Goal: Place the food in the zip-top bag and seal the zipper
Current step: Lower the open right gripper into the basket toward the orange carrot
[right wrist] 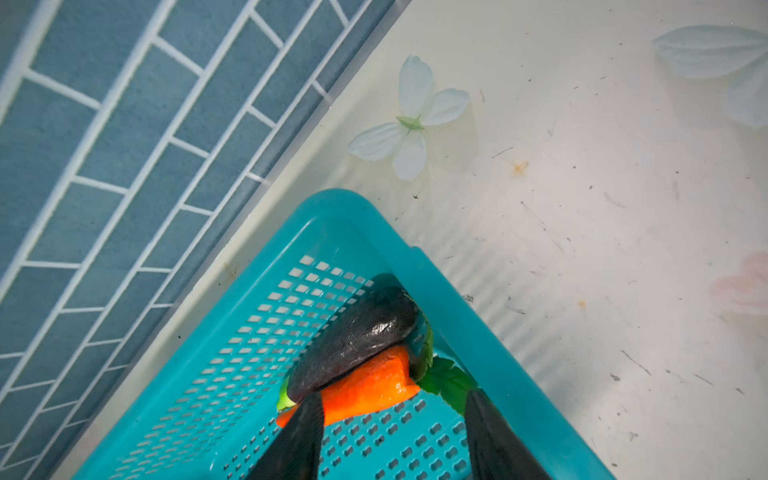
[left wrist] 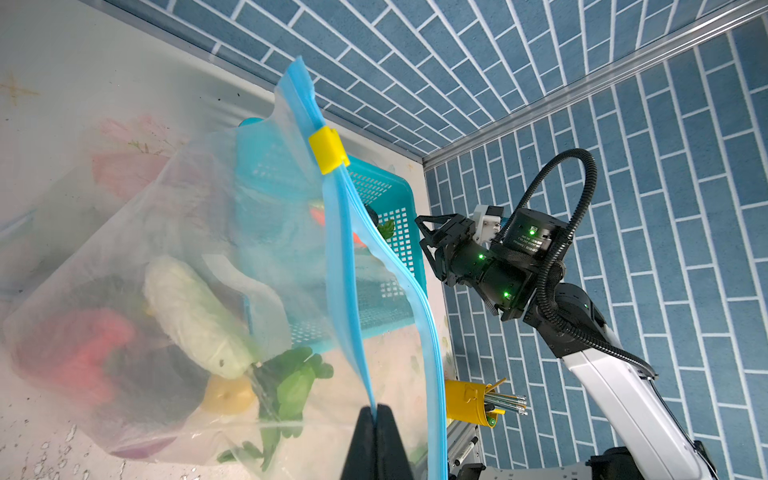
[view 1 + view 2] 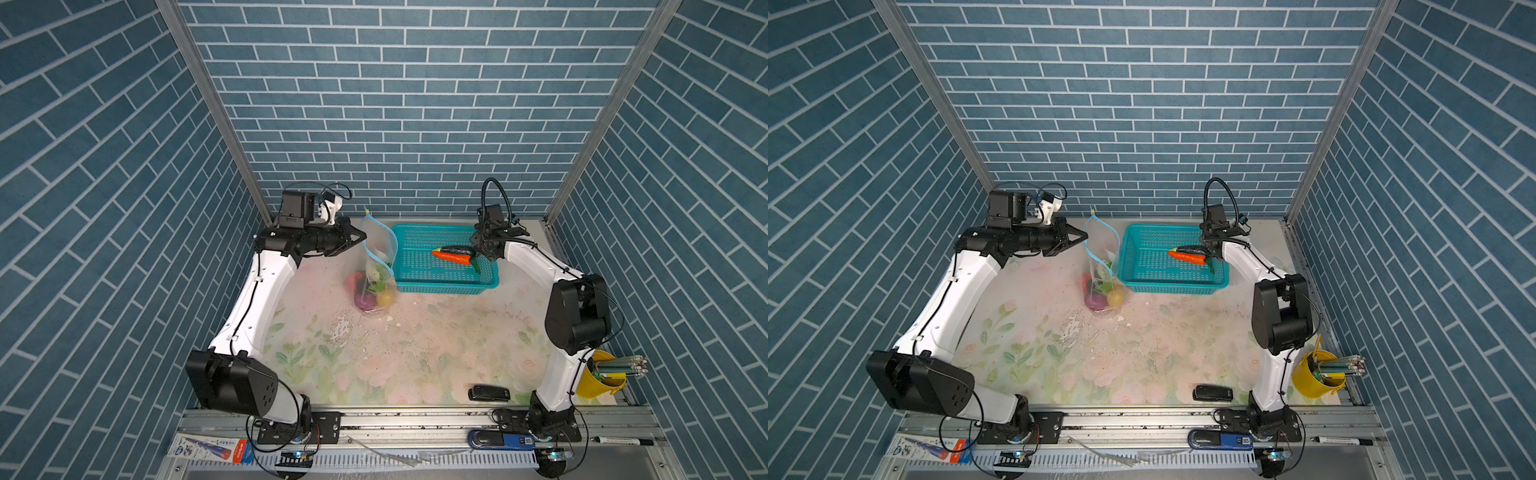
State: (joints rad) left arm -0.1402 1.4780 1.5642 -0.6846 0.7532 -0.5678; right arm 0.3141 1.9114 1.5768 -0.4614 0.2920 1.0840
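While left fingers pinch the zipper, right fingers gape by carrot

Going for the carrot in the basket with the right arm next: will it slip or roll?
The carrot looks tapered and glossy, so it may slip if pinched near the tip. The eggplant lies against it, seemingly partly on top, so lifting will probably tip that off to roll in the basket. It looks small, likely light.
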